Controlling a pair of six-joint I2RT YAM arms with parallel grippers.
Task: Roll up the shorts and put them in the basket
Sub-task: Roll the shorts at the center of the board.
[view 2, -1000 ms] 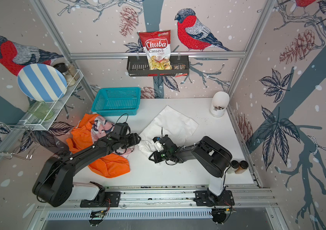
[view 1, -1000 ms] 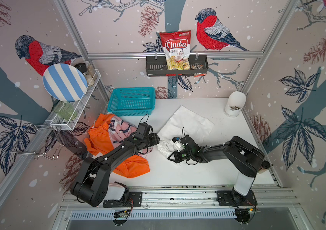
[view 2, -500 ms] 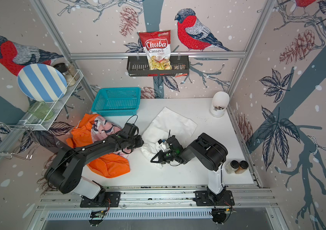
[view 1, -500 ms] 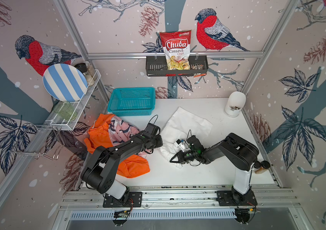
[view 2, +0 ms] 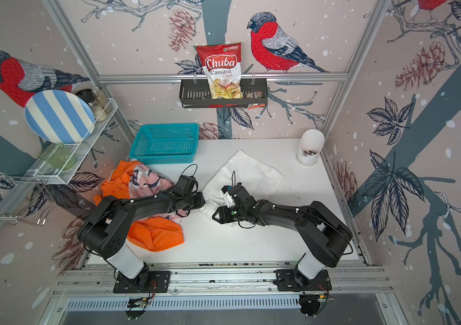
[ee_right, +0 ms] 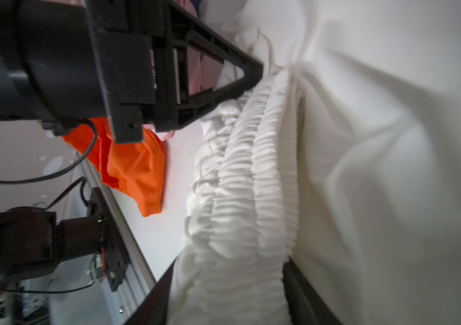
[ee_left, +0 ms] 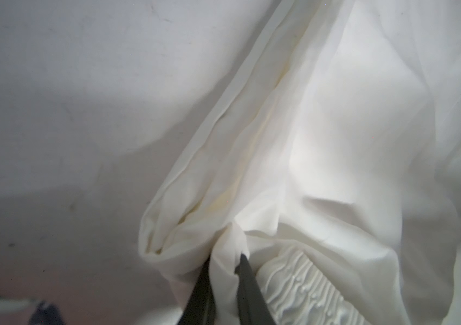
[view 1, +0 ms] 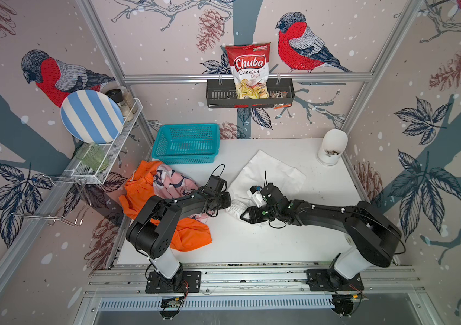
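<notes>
Walls (view 1: 167,42) papered pale pink with red-breasted birds, pinecones, dark leaves; silver aluminium frame rails (view 1: 167,78) across the back. White tabletop (view 1: 251,242), teal plastic mesh basket (view 1: 184,159) at its rear. Black slotted metal shelf (view 1: 220,94) on the back rail holds a red chips bag (view 1: 248,66); white wire rack (view 1: 111,157) on a side wall carries a blue-and-white striped plate (view 1: 91,116).

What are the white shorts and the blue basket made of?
The white shorts look like soft, matte cloth: they wrinkle, and the waistband is gathered. The teal basket looks like hard, slightly shiny plastic with moulded mesh walls.
</notes>
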